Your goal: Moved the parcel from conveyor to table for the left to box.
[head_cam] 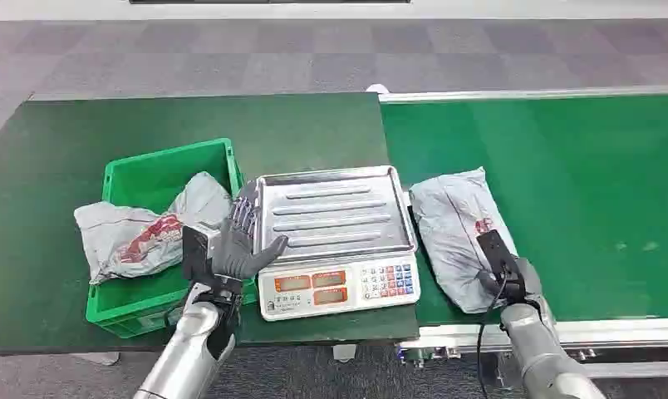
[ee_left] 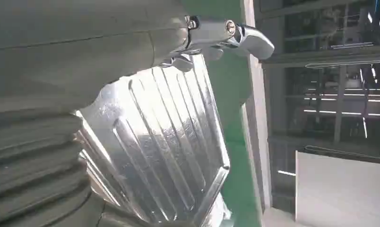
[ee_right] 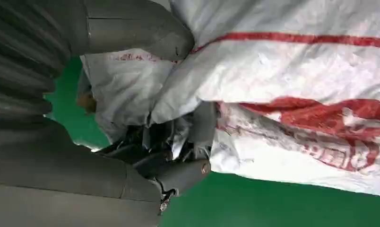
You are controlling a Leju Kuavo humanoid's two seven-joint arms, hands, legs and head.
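Parcel-moving is at the grasp step, as I read it. On the left a green box (head_cam: 123, 303) holds a bagged item (head_cam: 148, 233). My left hand (head_cam: 239, 245) hovers empty, fingers spread, at the scale's (head_cam: 335, 241) left edge. On the conveyor (head_cam: 580, 183) lies the grey parcel (head_cam: 455, 229), my right hand (head_cam: 503, 270) bunching its near end. Next I'd lift and carry it leftward onto the table (head_cam: 56, 166).
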